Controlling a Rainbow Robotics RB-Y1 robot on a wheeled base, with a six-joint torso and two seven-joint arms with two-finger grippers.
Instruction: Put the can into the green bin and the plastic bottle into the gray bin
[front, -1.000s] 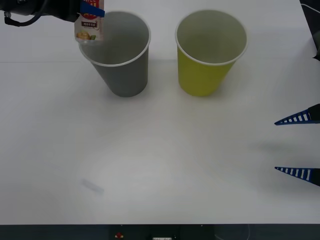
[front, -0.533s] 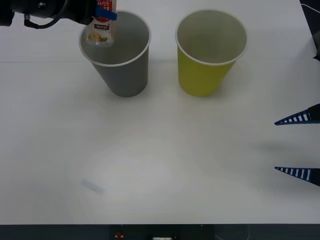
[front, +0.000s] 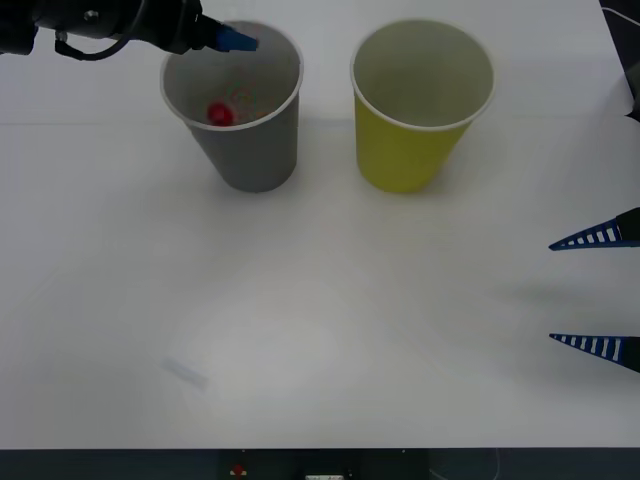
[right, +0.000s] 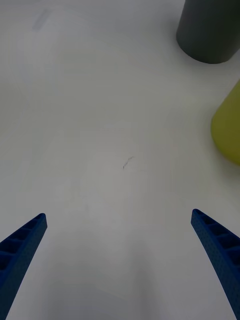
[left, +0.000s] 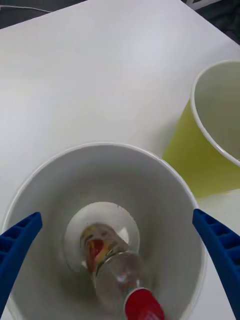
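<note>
Plastic bottle (left: 117, 262) inside gray bin (front: 250, 150), apparently leaning; left gripper (left: 120, 260) jaws wide, empty; right gripper (right: 120, 260) likewise.

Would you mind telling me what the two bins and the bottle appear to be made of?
The gray bin and green bin look like matte paper cups, judging by their thin rolled white rims and dull tapered walls. The plastic bottle, lying inside the gray bin, seems to be clear glossy plastic: you can see through its body, and it has a shiny red cap.
</note>
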